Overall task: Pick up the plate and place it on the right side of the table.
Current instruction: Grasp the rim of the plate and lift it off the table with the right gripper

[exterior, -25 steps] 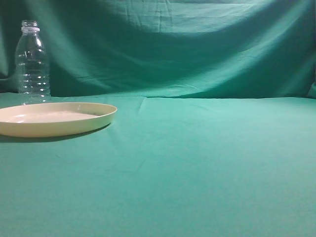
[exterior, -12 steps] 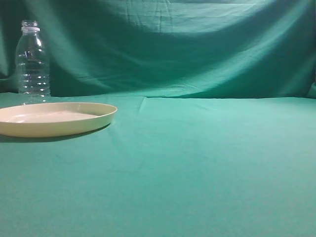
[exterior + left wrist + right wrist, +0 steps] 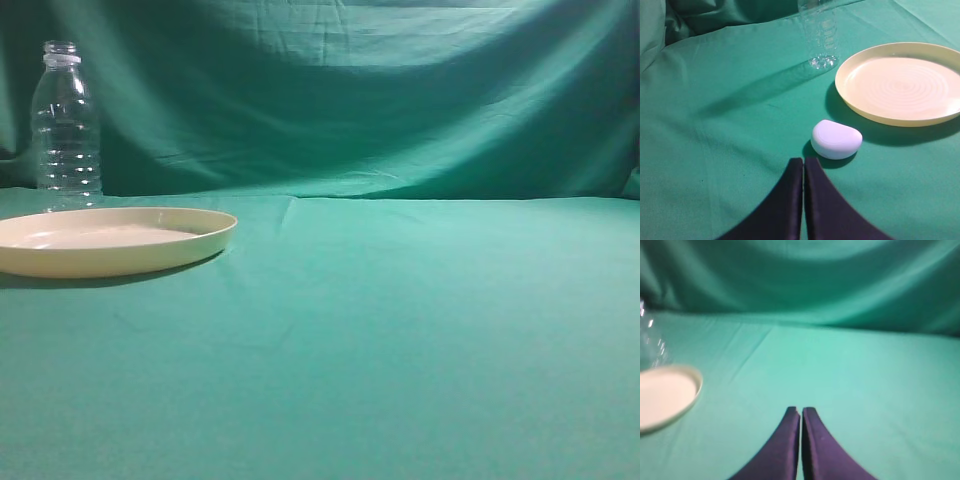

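While both arms idle, I see the plate (image 3: pixel 105 241) at the exterior frame's left edge on the table (image 3: pixel 400 340), bottle (image 3: pixel 66 125) behind; left gripper (image 3: pixel 804 165) and right gripper (image 3: pixel 800 414) pressed together, holding nothing.

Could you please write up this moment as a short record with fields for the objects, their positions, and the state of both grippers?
plate: flat on the table, far left in the exterior view, empty
bottle: clear, upright, behind the plate
white case: small, rounded, beside the plate, apart from it
left gripper: fingers shut, holding nothing, short of the case
right gripper: fingers shut, holding nothing
right side of table: plate not there yet
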